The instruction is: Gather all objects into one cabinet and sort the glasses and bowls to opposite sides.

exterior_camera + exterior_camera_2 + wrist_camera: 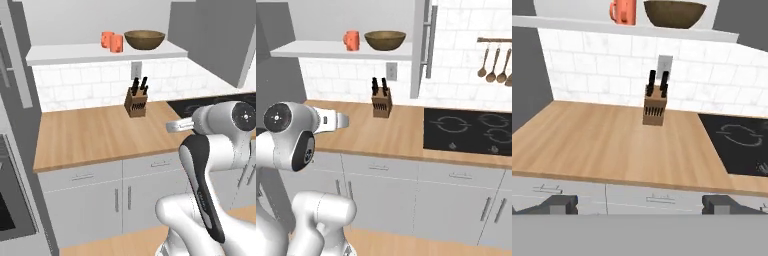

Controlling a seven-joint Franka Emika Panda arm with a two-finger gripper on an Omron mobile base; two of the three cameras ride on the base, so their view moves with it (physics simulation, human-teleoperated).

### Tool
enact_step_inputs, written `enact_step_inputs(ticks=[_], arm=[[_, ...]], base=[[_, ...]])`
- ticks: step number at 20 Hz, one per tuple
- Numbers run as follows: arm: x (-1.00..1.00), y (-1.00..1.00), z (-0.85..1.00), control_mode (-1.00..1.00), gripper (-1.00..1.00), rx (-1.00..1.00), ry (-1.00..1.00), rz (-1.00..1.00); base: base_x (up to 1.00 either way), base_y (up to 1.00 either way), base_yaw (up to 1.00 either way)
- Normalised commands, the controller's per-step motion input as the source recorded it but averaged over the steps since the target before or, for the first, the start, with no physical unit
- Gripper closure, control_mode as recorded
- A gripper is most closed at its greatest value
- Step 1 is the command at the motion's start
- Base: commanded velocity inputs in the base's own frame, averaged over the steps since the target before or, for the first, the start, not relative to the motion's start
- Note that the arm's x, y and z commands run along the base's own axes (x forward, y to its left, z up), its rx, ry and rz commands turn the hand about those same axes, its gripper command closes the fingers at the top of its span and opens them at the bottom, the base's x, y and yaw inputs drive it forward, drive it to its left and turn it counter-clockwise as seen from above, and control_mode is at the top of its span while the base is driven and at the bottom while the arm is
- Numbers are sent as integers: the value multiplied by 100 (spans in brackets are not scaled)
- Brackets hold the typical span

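tumblers (pixel 112 41) left of bowl (pixel 144 39) on shelf (pixel 75 53), knife block (pixel 136 101) below

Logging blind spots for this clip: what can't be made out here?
- Second orange tumbler: in the right base view the pair overlaps, reading as one.
- Wooden bowl: hand view's top edge cuts its rim.
- Claw: open, only its tips rise at the hand view's bottom.

Two orange tumblers (pixel 112 41) upright beside wooden bowl (pixel 144 39), cabinet shelf (pixel 75 53)
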Motion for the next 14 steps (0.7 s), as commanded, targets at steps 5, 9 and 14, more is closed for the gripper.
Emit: enact_step_inputs(ticks=[5,9,14], arm=[[0,0,0,100,-100,0,0,0],[0,0,0,100,-100,0,0,0],[0,0,0,100,-100,0,0,0]], base=[[-55,-81,-17],[-20,-100,-6],[-8,-100,-2]])
